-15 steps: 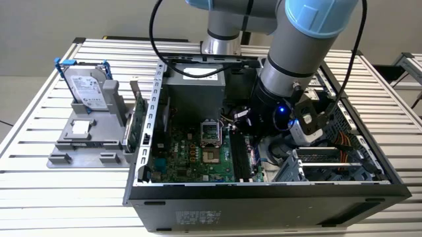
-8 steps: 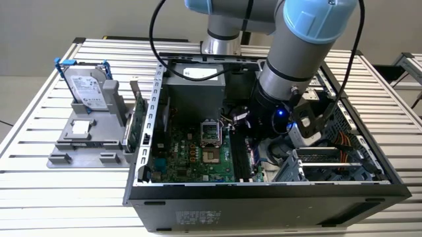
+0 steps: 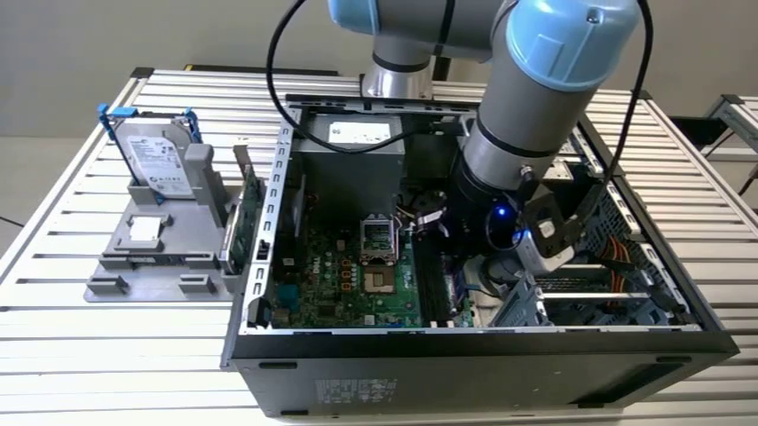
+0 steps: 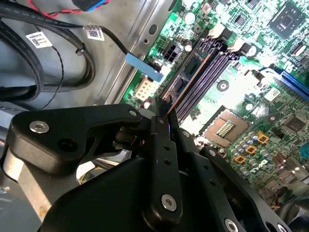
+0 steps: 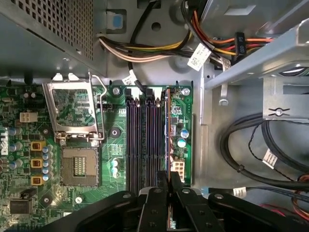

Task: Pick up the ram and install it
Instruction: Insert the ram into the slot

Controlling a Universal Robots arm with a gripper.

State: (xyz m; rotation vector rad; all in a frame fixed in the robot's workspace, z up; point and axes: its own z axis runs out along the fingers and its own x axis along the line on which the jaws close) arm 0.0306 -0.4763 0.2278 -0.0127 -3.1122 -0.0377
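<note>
1 ram (image 5: 167, 130) stands edge-on in your gripper (image 5: 166, 181), fingers pinched shut on it, lined up over the outermost slot (image 5: 166, 111) for seating.

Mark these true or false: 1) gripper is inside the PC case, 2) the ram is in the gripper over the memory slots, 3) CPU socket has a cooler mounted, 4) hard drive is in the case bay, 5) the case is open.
1) True. The gripper is down inside the case, over the motherboard.
2) True. The ram stands on edge in the gripper, along the slot nearest the board's edge in the slots.
3) False. The CPU socket is bare, its retention frame flipped open.
4) False. The hard drive stands in a grey holder outside the case, on the exterior view's left.
5) True. The inside of the case shows from above.
</note>
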